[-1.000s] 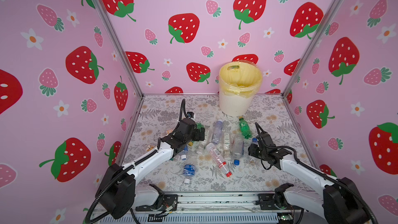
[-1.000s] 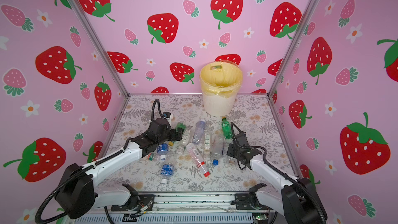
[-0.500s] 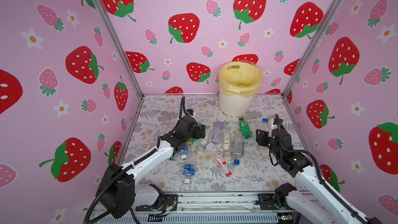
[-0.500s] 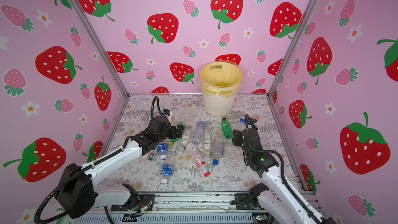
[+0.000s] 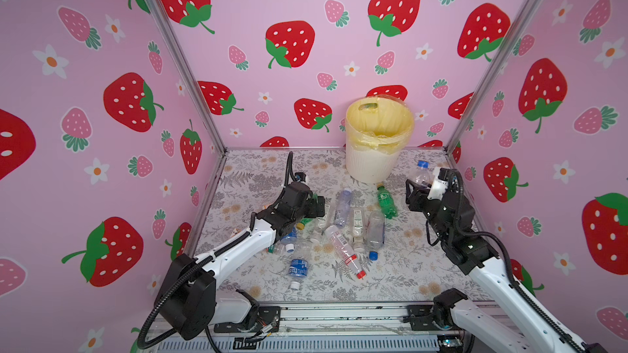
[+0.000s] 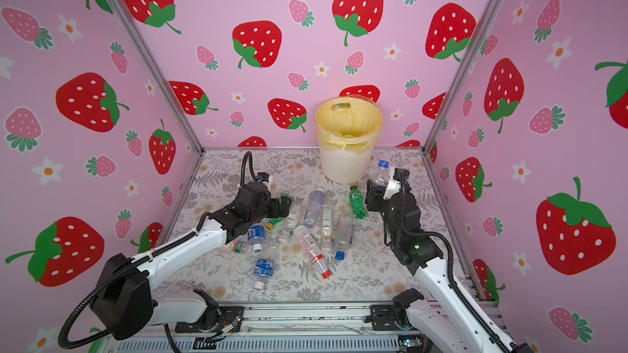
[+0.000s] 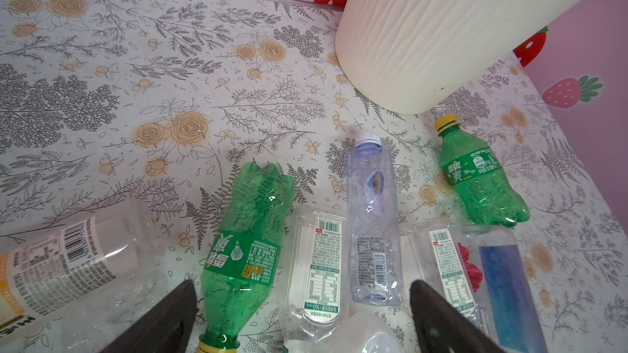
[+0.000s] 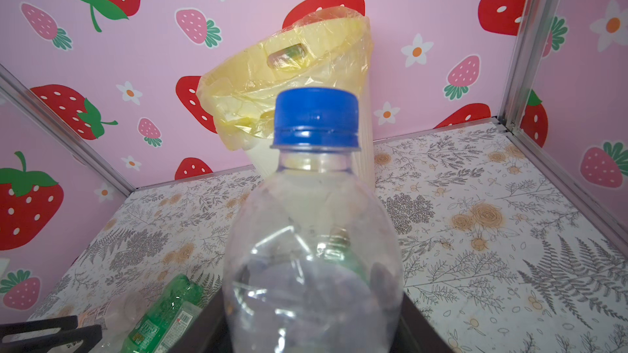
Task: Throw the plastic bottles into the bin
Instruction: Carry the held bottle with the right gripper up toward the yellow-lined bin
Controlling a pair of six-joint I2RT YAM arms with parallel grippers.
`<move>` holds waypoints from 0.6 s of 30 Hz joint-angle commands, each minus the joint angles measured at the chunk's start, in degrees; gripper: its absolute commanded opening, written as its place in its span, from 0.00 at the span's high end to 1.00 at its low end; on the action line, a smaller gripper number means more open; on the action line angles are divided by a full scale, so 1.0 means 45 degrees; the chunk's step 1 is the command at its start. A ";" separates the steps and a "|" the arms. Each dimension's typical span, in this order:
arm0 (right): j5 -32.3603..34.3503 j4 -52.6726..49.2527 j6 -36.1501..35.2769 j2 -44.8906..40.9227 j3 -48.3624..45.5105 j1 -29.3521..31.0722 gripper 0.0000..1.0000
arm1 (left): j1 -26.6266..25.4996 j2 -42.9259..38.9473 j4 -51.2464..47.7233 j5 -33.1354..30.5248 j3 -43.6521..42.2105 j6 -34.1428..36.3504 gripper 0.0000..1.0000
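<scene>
1. Right gripper [image 5: 419, 183] is clamped on a clear blue-capped bottle [image 5: 420, 173], gripping the body with the cap up. It is off the floor, just right of the bin [image 5: 370, 164]. The bin rim sits higher than the cap. In the right wrist view the bin is straight behind the bottle.
2. Left gripper [image 5: 317, 207] has its jaws wide apart with nothing in them. It is low over the left edge of the bottle pile, front-left of the bin. In the left wrist view its fingers [image 7: 163, 317] straddle a green bottle [image 7: 248, 242] and a clear white-labelled bottle [image 7: 319, 259].
3. Surface is a floral mat [image 5: 258, 178] with grey ferns and tan roses. Walls [image 5: 306, 11] are pink strawberry print on three sides, with aluminium posts [image 5: 176, 62] at the back corners. The bin stands against the back wall.
4. The bin is cream, ribbed and upright, with a yellow bag liner [image 5: 379, 120] folded over the rim. There's crumpled plastic inside, can't tell what.
5. The other plastic bottles [image 5: 343, 222] lie on their sides on the mat in front of the bin, several touching.
6. A second green bottle [image 5: 385, 200] is nearest the bin, its yellow cap pointing at the base and just short of it.
7. A red-capped bottle [image 5: 346, 252] and a blue-labelled bottle [image 5: 298, 268] lie farthest from the bin.
</scene>
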 commanded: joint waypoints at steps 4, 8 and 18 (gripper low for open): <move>0.0025 0.1470 -0.0662 0.0450 0.0955 -0.0071 0.43 | 0.0112 -0.0192 -0.0783 0.0081 0.0836 -0.0227 0.01; 0.0307 0.1706 -0.1294 0.1014 0.1916 -0.0071 0.42 | 0.0175 -0.0461 -0.0793 0.0243 0.0875 -0.0112 0.01; -0.0347 0.2392 -0.1605 0.3267 0.3898 -0.0071 0.42 | 0.0361 -0.0291 -0.0584 0.0619 0.0686 -0.0239 0.01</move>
